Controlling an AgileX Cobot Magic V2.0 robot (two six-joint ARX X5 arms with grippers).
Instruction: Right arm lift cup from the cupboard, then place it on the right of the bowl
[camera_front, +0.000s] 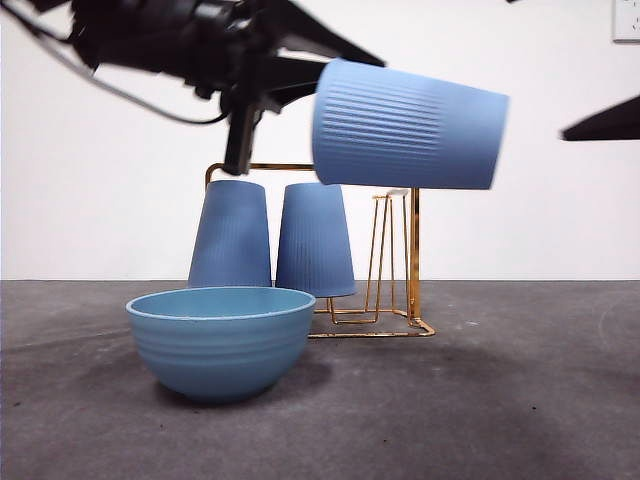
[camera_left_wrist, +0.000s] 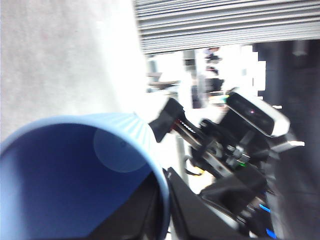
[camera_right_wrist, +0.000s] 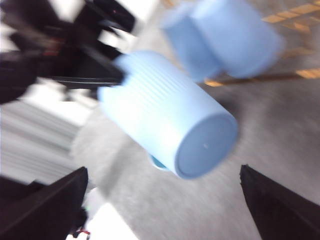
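the cup (camera_front: 410, 125) hangs on its side above the cupboard (camera_front: 395, 260), the left gripper (camera_left_wrist: 162, 200) with fingers shut on its rim, the right gripper (camera_right_wrist: 164, 169) with fingers wide and empty facing its base, so the lift looks done and next it needs uprighting on the bench right of the bowl (camera_front: 220, 340).

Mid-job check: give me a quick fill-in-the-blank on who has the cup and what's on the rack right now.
1. The lifted cup lies on its side in the air, held at its rim by the ___ gripper.
2. The right gripper faces the cup's base with its jaws ___.
3. The gold wire rack holds ___ more cups, both upside down, behind the teal bowl.

Missing words: left; open; two
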